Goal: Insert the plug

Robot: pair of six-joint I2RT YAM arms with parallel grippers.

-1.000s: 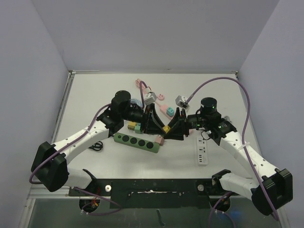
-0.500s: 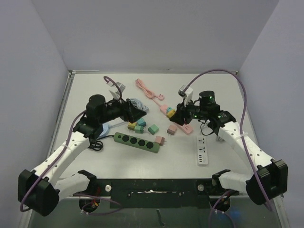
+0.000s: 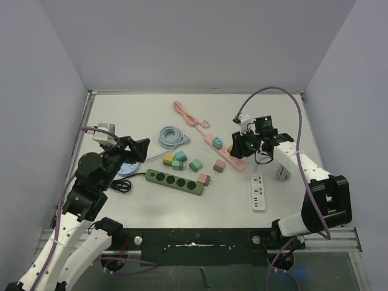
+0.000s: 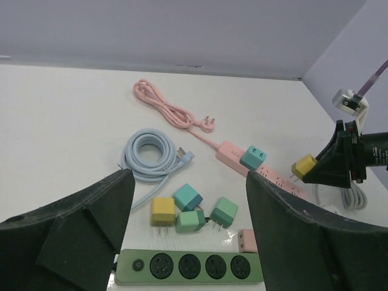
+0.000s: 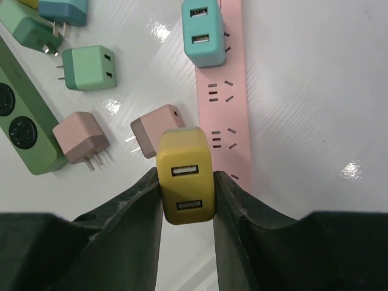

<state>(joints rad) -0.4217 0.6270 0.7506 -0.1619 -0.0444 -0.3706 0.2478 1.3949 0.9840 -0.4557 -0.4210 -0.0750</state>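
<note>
My right gripper (image 5: 187, 179) is shut on a yellow two-port USB plug (image 5: 185, 173), its port face towards the wrist camera. It hangs just above the pink power strip (image 5: 221, 91), at the strip's lower free sockets. A teal plug (image 5: 203, 30) sits in the strip further along. In the top view the right gripper (image 3: 240, 147) is over the pink strip (image 3: 225, 154). My left gripper (image 3: 136, 148) is open and empty, raised at the left side. In its own view the left gripper (image 4: 189, 182) looks down on the loose plugs.
A green power strip (image 3: 176, 181) lies mid-table with a pink plug (image 3: 204, 179) at its end. Loose yellow (image 3: 168, 159), teal (image 3: 180, 156), green (image 3: 195, 165) and pink (image 3: 219, 165) plugs lie nearby. A white strip (image 3: 259, 193) is at the right, a blue cable coil (image 3: 171, 136) behind.
Both grippers met at the table's middle around the yellow plug. The left one opened and drew back to the left. The right one carried the plug right, over the pink strip.
</note>
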